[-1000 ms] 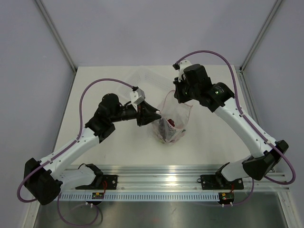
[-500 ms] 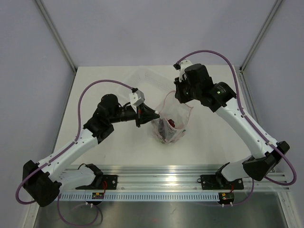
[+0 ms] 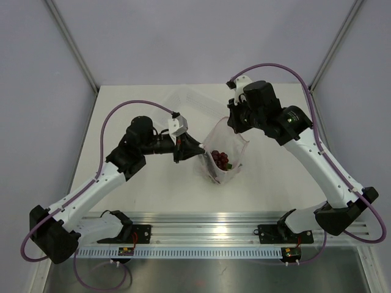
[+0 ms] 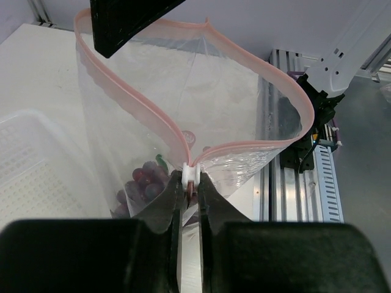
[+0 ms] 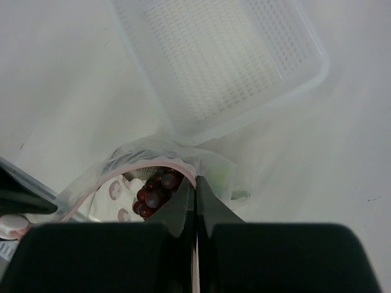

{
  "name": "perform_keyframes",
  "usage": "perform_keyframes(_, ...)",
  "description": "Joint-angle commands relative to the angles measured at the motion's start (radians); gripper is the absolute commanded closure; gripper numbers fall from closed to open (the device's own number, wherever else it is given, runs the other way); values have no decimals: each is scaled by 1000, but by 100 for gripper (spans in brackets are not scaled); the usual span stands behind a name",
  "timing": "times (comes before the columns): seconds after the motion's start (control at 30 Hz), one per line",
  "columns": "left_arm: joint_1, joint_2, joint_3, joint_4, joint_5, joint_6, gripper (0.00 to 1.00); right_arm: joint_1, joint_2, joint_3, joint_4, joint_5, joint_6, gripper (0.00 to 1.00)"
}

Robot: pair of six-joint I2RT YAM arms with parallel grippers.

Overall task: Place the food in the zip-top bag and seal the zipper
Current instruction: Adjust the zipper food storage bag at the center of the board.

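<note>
The zip-top bag (image 3: 223, 152) hangs between my two grippers with its mouth open. The dark red grape bunch (image 3: 220, 160) lies at its bottom, with a bit of green beside it (image 3: 227, 165). My left gripper (image 3: 200, 150) is shut on the whitish tab (image 4: 191, 173) at the end of the pink zipper (image 4: 244, 58). The grapes (image 4: 143, 178) show through the plastic there. My right gripper (image 3: 236, 126) is shut on the bag's pink edge (image 5: 183, 168) at the far side. In the right wrist view the grapes (image 5: 156, 190) lie inside the bag. The fish and chili are not clearly seen.
The white rectangular tray (image 3: 194, 99) stands behind the bag at the back of the table and looks empty in the right wrist view (image 5: 226, 61). The metal rail with the arm bases (image 3: 201, 235) runs along the near edge.
My right gripper has moved a little right and back with the bag's edge, pulling the mouth wider. The left gripper has held the tab almost in place.
</note>
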Motion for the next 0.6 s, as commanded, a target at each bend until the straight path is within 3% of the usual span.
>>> perform_keyframes(0.0, 7, 7, 32, 27, 15, -1, 75, -4, -19, 10, 43, 13, 8, 100)
perform_keyframes(0.03, 8, 7, 32, 26, 10, -4, 55, -3, -20, 7, 50, 16, 9, 100)
perform_keyframes(0.07, 8, 7, 30, 24, 6, -4, 49, -4, -22, 4, 51, 17, 9, 100)
perform_keyframes(0.13, 13, 5, 20, 21, 1, -5, 48, -6, -19, 7, 47, 17, 16, 100)
perform_keyframes(0.33, 16, -12, -22, 62, 5, -18, 54, -13, -11, -1, 54, 6, 23, 100)
perform_keyframes(0.47, 16, -6, -25, 75, 18, -47, 63, -16, -11, -1, 55, 0, 28, 100)
perform_keyframes(0.57, 16, 4, -19, 75, 32, -50, 75, -16, -8, 1, 57, -3, 29, 100)
